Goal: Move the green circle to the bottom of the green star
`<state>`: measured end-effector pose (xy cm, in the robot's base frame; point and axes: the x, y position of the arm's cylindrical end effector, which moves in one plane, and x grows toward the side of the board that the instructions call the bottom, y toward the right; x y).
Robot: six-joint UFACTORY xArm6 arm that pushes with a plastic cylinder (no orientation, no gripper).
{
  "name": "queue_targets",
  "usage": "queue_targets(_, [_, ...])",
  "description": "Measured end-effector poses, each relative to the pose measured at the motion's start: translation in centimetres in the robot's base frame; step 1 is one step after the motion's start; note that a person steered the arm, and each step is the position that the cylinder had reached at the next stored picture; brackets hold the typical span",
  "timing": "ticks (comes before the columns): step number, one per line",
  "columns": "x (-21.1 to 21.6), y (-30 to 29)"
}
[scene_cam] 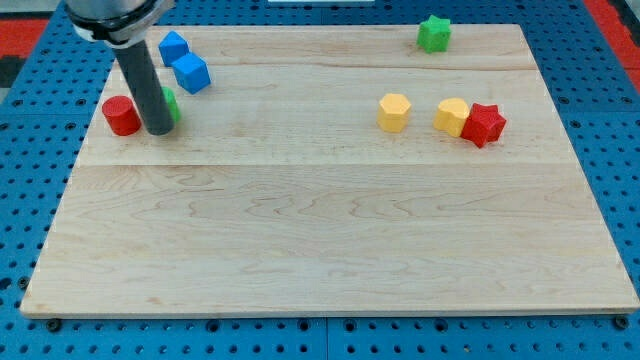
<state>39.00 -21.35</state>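
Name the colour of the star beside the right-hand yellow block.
Red star, touching the yellow block; camera view.

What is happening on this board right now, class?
My tip is down at the board's left, right in front of the green circle, which it mostly hides, with the red cylinder beside it. The green star sits far off at the view's top right, so the push there is not yet done.

Wooden board point(330, 230) on blue pegboard. Your view's upper left: my tip point(160, 131) between red circle point(121, 116) and green circle point(170, 105), rod hiding most of green circle. Two blue blocks point(183, 62) just above. Green star point(434, 33) far off, top right. Two yellow blocks point(395, 112) and red star point(484, 124) right of centre.
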Motion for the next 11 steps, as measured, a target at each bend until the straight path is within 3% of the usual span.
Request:
queue_targets(1, [0.3,-3.2])
queue_targets(3, [-3.5,-0.1])
queue_targets(4, [-3.6,5.3])
queue_targets(5, [-4.8,14.7])
queue_targets(6, [-2.0,13.5])
queue_targets(7, [0.1,6.7])
queue_targets(8, [-5.2,6.3])
queue_targets(9, [-6.8,7.1])
queue_targets(11, [-11.0,19.9])
